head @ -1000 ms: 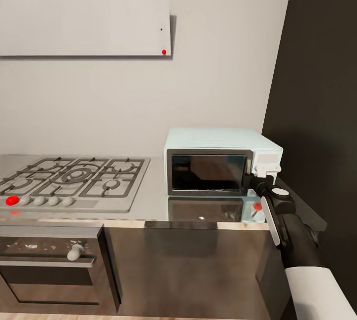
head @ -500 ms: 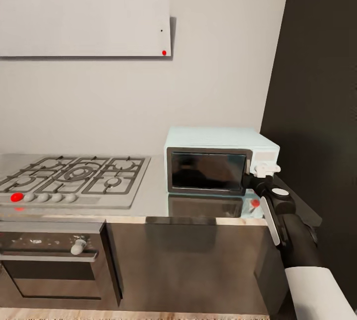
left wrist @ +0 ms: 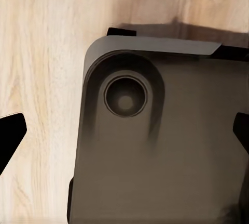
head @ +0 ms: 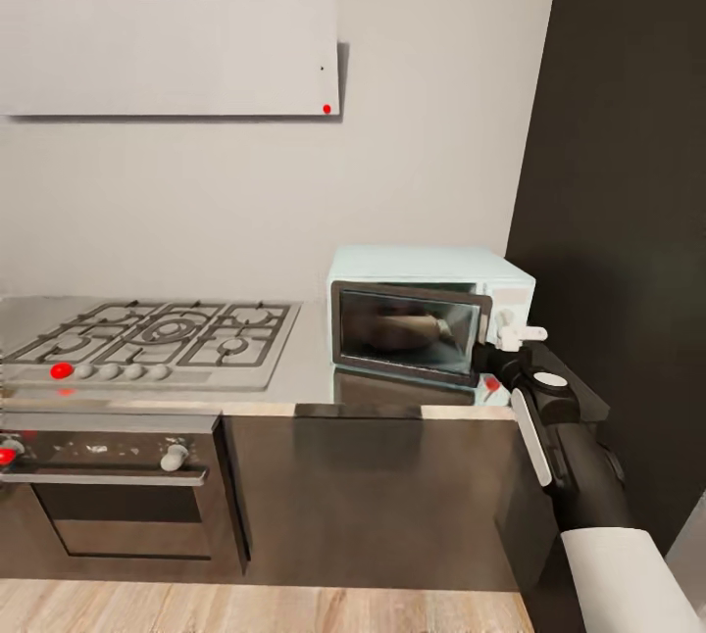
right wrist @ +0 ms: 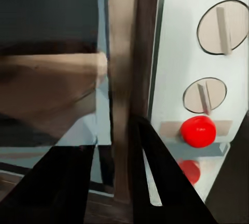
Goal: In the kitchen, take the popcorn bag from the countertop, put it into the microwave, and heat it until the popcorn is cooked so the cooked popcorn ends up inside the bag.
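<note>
The microwave (head: 431, 315) sits on the desk (head: 304, 383), just beside the hob (head: 157, 344) on the side toward the dark wall panel (head: 618, 221), and its door (head: 407, 331) stands angled off the front, its free edge next to the knobs pulled away from the body. Through or on the dark glass there's a tan-brown rounded shape; whether that is the bag inside or only a reflection, I cannot tell. The bag is nowhere on the bare desk beside the microwave.

The right end effector (head: 495, 361) is at that free edge of the door, just below the knobs. In the right wrist view the steel door frame (right wrist: 124, 78) runs straight down between the two dark fingers (right wrist: 67, 182), so the right end effector looks clamped on the door edge, with the white knobs (right wrist: 223, 26) and the red button (right wrist: 198, 131) close beside it.

The left end effector (left wrist: 124, 130) is spread wide, gripping nothing, fingertips at opposite borders of the left wrist view, hanging over the robot's own dark base (left wrist: 166, 146) and the wood floor (left wrist: 41, 52).

My read: we're at the door-handling step. Whether the bag is already loaded is unclear. Getting the door fully shut with the bag inside, then starting the heat at the button, looks left to do.
</note>
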Robot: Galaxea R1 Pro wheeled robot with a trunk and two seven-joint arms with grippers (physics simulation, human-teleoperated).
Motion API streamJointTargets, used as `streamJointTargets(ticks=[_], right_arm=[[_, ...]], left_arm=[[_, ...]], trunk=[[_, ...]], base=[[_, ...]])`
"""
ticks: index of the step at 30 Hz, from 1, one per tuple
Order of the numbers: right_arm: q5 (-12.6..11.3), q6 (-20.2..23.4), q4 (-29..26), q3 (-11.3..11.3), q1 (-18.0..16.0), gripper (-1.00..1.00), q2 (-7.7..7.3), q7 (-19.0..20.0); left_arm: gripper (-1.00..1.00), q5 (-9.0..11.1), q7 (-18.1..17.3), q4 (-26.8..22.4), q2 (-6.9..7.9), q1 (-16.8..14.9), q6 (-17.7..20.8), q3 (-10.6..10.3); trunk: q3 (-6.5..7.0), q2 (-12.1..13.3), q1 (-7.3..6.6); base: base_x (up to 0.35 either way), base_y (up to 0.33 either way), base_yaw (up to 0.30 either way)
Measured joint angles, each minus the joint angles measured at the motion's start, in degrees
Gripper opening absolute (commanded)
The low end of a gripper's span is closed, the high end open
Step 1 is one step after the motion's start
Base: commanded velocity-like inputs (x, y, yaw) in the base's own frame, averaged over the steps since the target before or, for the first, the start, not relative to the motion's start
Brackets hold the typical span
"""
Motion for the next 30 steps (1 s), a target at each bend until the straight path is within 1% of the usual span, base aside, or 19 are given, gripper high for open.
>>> streamJointTargets(ticks=[9,16,22,23,24,25,30], right_arm=[[0.1,-0.03,-0.03,2.36,-0.01,-1.0,0.06,-0.14],[0.16,0.03,-0.13,4.6,-0.02,-1.0,0.04,-0.29],[0.21,0.11,-0.2,4.89,-0.02,-1.0,0.04,-0.29],[0.22,0.11,-0.2,4.85,-0.02,1.0,0.07,-0.29],[0.91,0.08,0.02,0.25,0.01,1.0,0.05,-0.09],[1.52,0.09,0.03,-1.08,0.0,1.0,0.06,-0.16],[1.51,0.24,0.03,-1.11,0.0,1.0,0.03,-0.16]], left_arm=[[1.0,-0.03,0.0,0.01,0.0,0.0,0.0,0.0],[1.0,-0.04,-0.02,0.02,0.0,0.01,0.0,-0.01],[1.0,-0.04,-0.02,0.01,0.02,0.0,0.02,-0.04],[1.0,-0.04,-0.02,0.01,0.04,0.0,0.01,-0.02],[1.0,-0.03,-0.03,-0.01,0.02,0.01,0.01,-0.04],[1.0,-0.03,-0.03,-0.02,0.02,0.02,0.01,-0.02],[1.0,-0.03,-0.03,-0.02,0.02,0.01,0.01,-0.01]], trunk=[[0.01,0.0,0.0],[0.01,-0.01,-0.01],[0.01,-0.01,-0.02],[0.01,-0.01,-0.02],[0.0,-0.01,-0.02],[0.0,-0.01,-0.02],[0.0,-0.01,-0.02]], base=[[-0.188,0.0,0.0],[-0.154,0.0,0.0],[-0.017,0.0,0.0],[-0.002,0.0,0.0],[0.0,0.0,0.0],[0.0,0.0,0.0],[0.0,0.0,0.0]])
